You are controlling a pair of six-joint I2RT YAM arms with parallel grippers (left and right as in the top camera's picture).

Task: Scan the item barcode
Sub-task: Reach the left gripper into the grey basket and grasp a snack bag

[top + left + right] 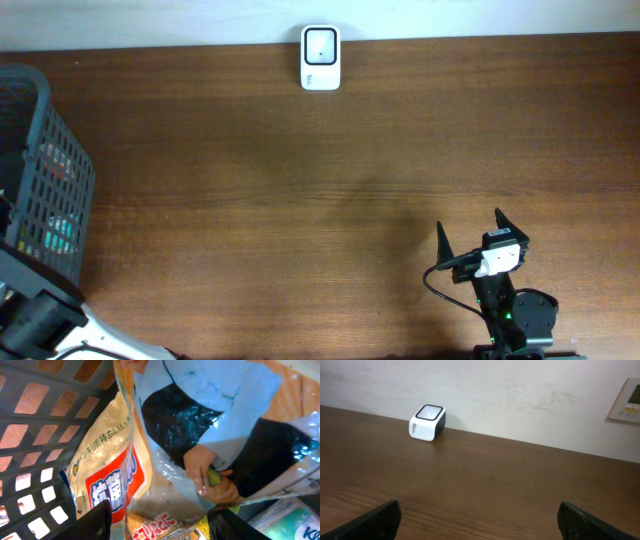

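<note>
Surroundings: table (300, 200), basket (62, 190), wall (520, 390), wall panel (626, 400).
The table was dark brown wood grain and ran back to the plain white wall. The grey mesh basket stood at the table's left edge, and red and teal contents showed through its side. The beige wall panel was mounted on the wall at the right edge of the right wrist view. Its markings were too small to read.
</note>
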